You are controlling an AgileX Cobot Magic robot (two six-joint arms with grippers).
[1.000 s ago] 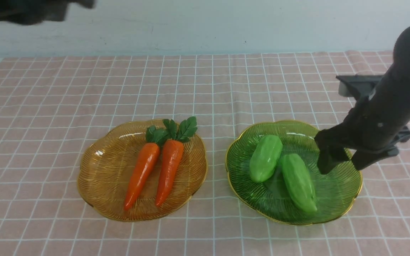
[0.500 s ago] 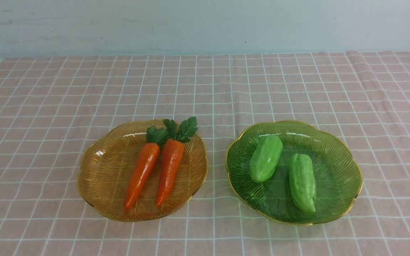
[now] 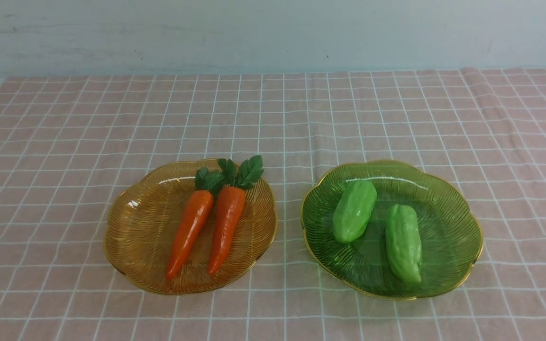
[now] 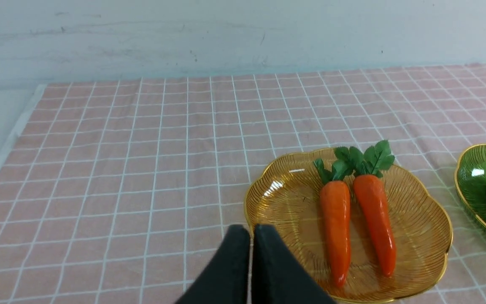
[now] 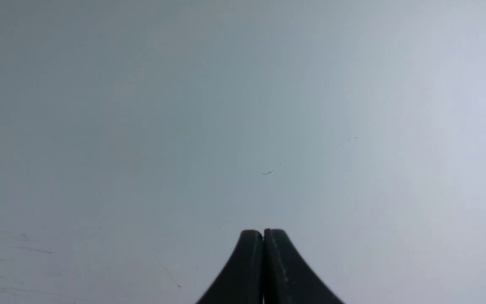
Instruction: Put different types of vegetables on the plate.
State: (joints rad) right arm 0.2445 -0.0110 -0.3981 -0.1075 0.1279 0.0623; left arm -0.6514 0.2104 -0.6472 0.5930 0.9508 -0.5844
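Gone from the front view is the right arm, which hung over the gourds a second ago. The nearer gourd has since turned slightly and lies straighter.

Near side: left gripper (image 4: pixel 251 230), black tapered fingers pressed together, holds nothing and is held high and well back from the amber plate. Right gripper (image 5: pixel 263 232) is likewise pinched closed and empty, facing only a plain pale surface.

Middle: scalloped, ribbed, gold-rimmed translucent amber plate (image 3: pixel 131 237) carries two glossy orange toy carrots with dark green leafy tops, the left carrot (image 3: pixel 189 232) beside the right carrot (image 3: pixel 225 227), tips toward the robot, leaves meeting. Just beside it, a matching translucent green plate (image 3: pixel 448 237) carries two plump light-green ridged gourds, the farther gourd (image 3: pixel 353 210) near the nearer gourd (image 3: pixel 403 241).

Judgement: each plate holds one kind, so the sorting looks finished. The closed, empty grippers stand clear, probably to leave the result undisturbed.

Far: pink white-gridded tablecloth (image 3: pixel 273 118), then a pale grey-blue wall (image 3: pixel 273 33).

No brand, label or writing is legible anywhere.
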